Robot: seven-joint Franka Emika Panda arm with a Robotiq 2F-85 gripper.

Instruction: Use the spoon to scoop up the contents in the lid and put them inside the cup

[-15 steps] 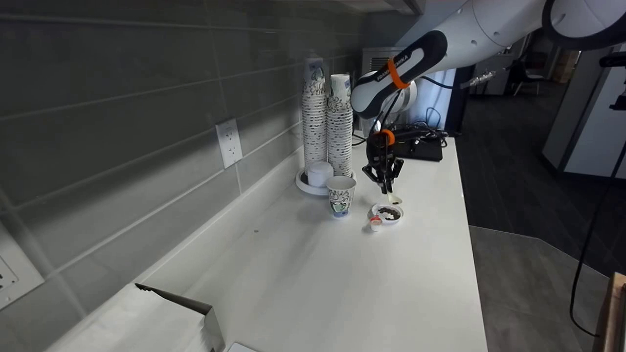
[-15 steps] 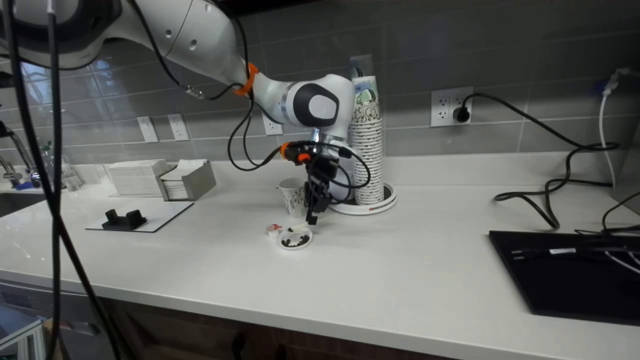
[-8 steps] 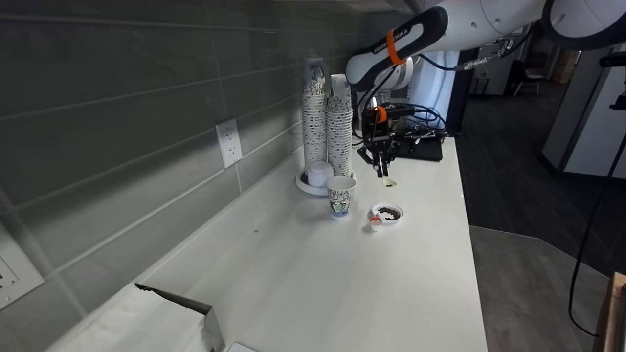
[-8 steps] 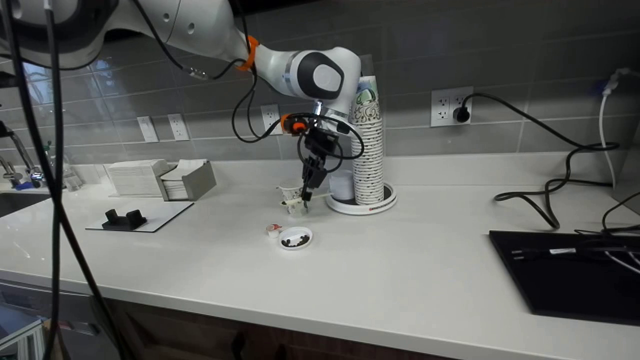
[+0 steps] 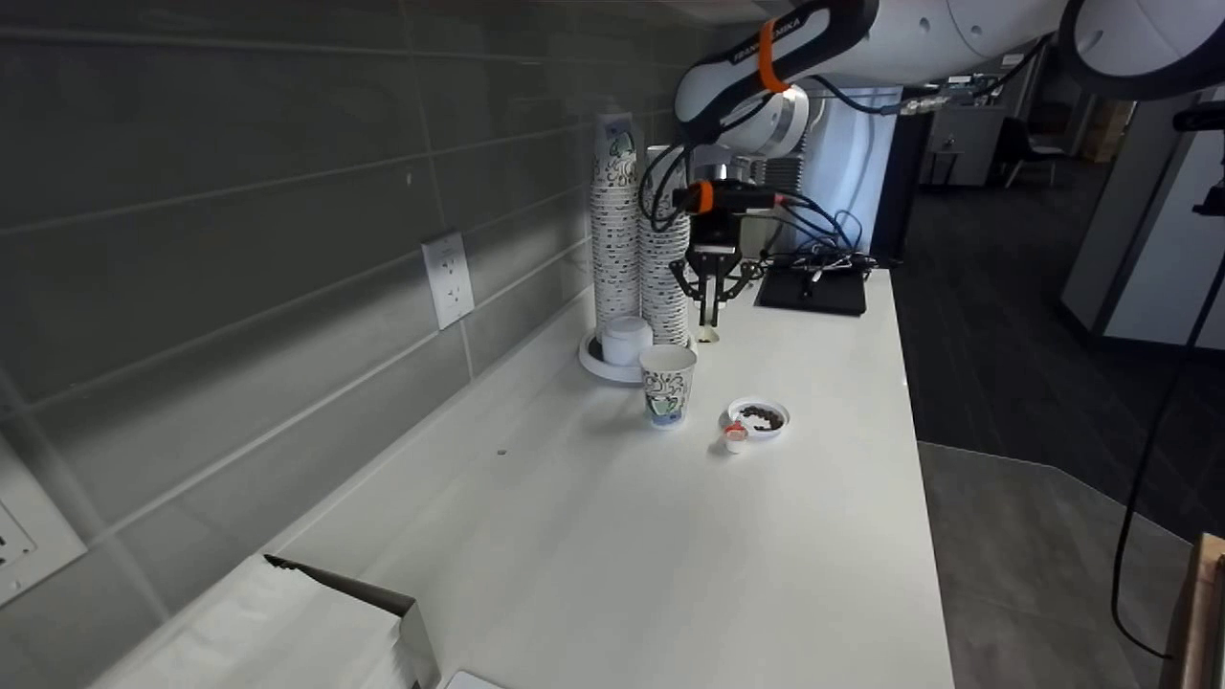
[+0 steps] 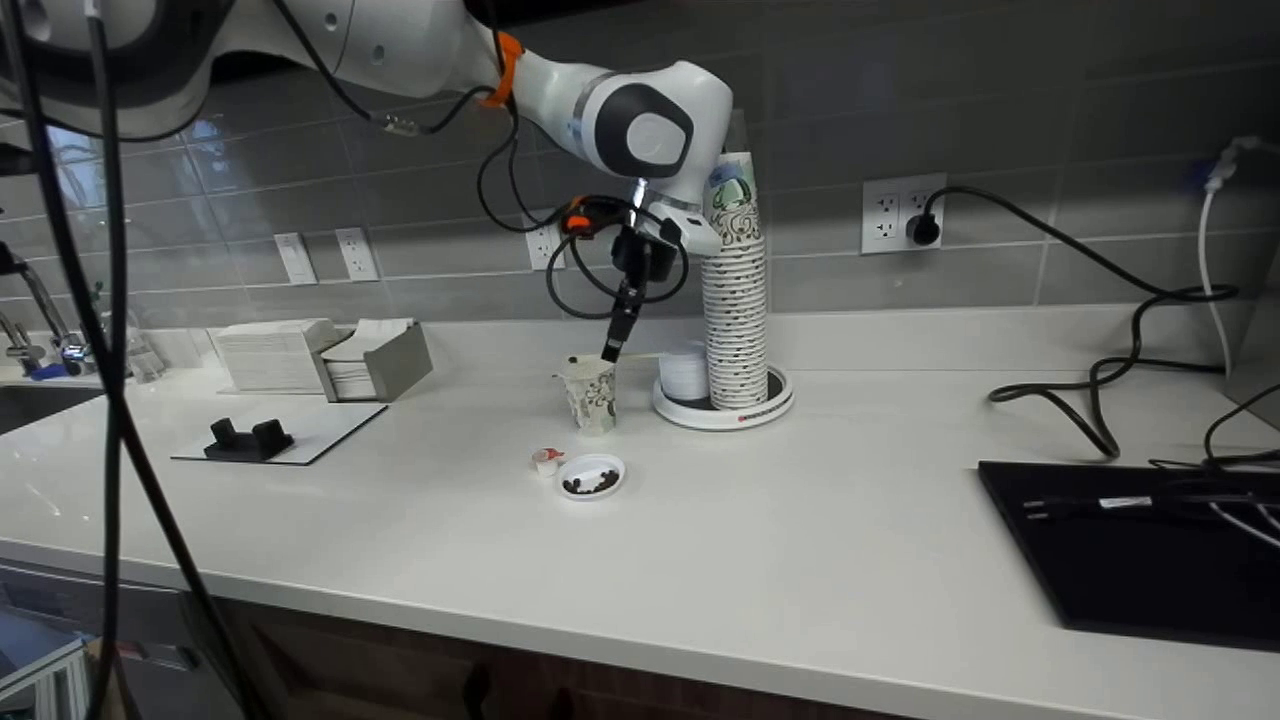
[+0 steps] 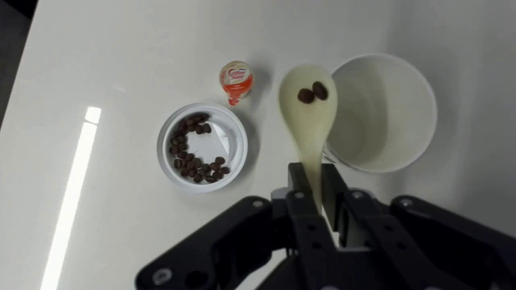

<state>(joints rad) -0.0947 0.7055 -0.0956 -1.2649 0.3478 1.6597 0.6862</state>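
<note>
My gripper (image 7: 314,173) is shut on the handle of a pale cream spoon (image 7: 310,125). Two dark brown beans (image 7: 306,96) lie in the spoon's bowl. The gripper also shows in both exterior views (image 5: 708,316) (image 6: 612,350), raised above the counter. In the wrist view the bowl overlaps the left rim of the white patterned paper cup (image 7: 403,117); the cup stands upright (image 5: 667,388) (image 6: 590,400), and no beans show inside it. The shallow white lid (image 7: 207,145) lies on the counter with several beans, the contents (image 7: 197,165), along its edge; both exterior views show the lid (image 5: 787,418) (image 6: 592,463).
A small creamer pod (image 7: 236,79) sits beside the lid. Tall cup stacks (image 5: 615,258) and a white tub (image 5: 627,342) stand on a round white dish (image 6: 725,420) near the wall. A napkin holder (image 6: 400,362) and a black plate (image 6: 1130,570) with cables are farther off.
My gripper has risen from just above the lid with the spoon and moved toward the cup and cup stacks. The lid, cup and creamer pod have not moved.
</note>
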